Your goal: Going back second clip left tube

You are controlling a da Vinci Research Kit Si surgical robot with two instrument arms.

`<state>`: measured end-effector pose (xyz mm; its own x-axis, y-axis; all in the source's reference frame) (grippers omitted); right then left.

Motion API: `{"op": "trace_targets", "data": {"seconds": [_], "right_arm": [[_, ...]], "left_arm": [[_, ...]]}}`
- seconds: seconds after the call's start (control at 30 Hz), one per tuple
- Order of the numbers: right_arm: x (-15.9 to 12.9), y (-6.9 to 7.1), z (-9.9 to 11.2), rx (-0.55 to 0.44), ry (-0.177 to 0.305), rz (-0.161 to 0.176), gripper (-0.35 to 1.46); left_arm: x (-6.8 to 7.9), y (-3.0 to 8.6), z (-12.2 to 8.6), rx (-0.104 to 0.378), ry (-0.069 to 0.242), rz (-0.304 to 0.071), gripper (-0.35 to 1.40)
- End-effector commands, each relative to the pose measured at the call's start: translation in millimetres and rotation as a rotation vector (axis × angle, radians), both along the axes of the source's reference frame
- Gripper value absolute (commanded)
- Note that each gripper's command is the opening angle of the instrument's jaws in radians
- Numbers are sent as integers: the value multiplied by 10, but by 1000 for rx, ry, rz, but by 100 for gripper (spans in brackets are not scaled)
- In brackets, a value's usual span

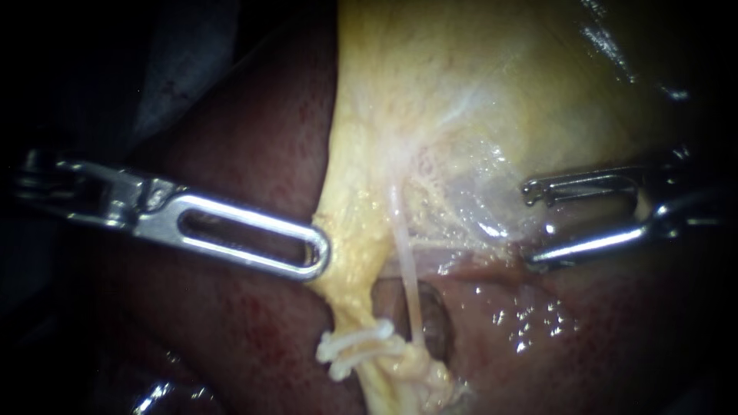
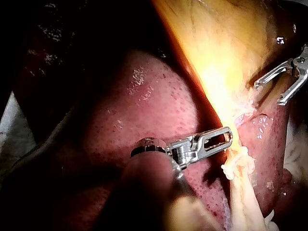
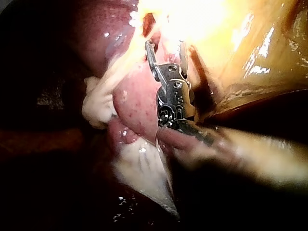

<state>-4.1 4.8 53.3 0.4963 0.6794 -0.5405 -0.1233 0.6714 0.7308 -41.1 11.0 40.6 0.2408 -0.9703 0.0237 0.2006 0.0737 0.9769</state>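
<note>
Left instrument (image 1: 319, 255), mid-left, had jaws clamped on gallbladder (image 1: 461, 92) edge, prob. to tension the tube (image 1: 406, 261); right instrument (image 1: 534, 227), at right, sat w/ jaws apart, empty.

Glistening dark red liver (image 1: 254, 138) as the bed, yellow gallbladder (image 1: 477, 84) directly on top of it.
</note>
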Motion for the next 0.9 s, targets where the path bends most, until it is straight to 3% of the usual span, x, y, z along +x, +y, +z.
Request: {"op": "trace_targets", "data": {"seconds": [0.03,0.4,0.63,0.73,0.9], "right_arm": [[0,0,0,0,0,0,54],[0,-2,-1,0,0,0,55],[0,-2,-1,0,0,1,55],[0,-3,-1,0,0,1,55],[0,-3,-2,0,0,0,55]], "left_arm": [[-2,-1,1,-1,2,-2,-35],[-37,3,40,-19,22,-20,-35],[-61,-13,78,-36,30,-10,-35],[-65,-19,84,-39,30,-4,-35],[-65,-16,82,-38,28,-4,-35]]}}
